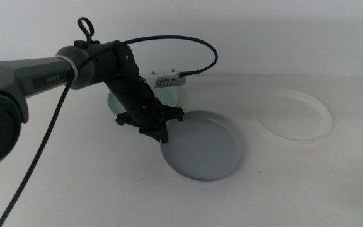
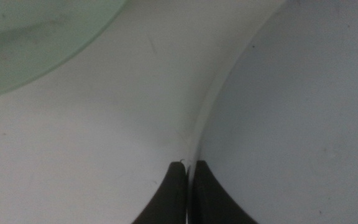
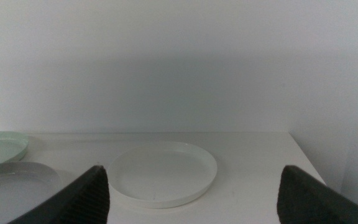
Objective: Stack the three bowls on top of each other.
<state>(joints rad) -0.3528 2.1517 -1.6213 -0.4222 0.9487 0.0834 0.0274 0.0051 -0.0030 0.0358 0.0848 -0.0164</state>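
The grey bowl [image 1: 203, 148] lies mid-table. My left gripper [image 1: 159, 135] is down at its left rim, and in the left wrist view the gripper [image 2: 188, 167] is shut on the thin edge of the grey bowl [image 2: 291, 112]. The mint green bowl [image 1: 113, 102] sits just behind, mostly hidden by the left arm; part of the same bowl [image 2: 30, 37] also shows from the wrist. To the right and apart from the others lies the white bowl [image 1: 293, 115]. My right gripper [image 3: 192, 171] stands open, away from the white bowl [image 3: 163, 174], and is out of the middle view.
The left arm and its black cable [image 1: 188, 47] stretch across the left half of the table. A white wall [image 1: 263, 31] stands behind the table's back edge. The table's right edge [image 3: 303, 155] runs close past the white bowl.
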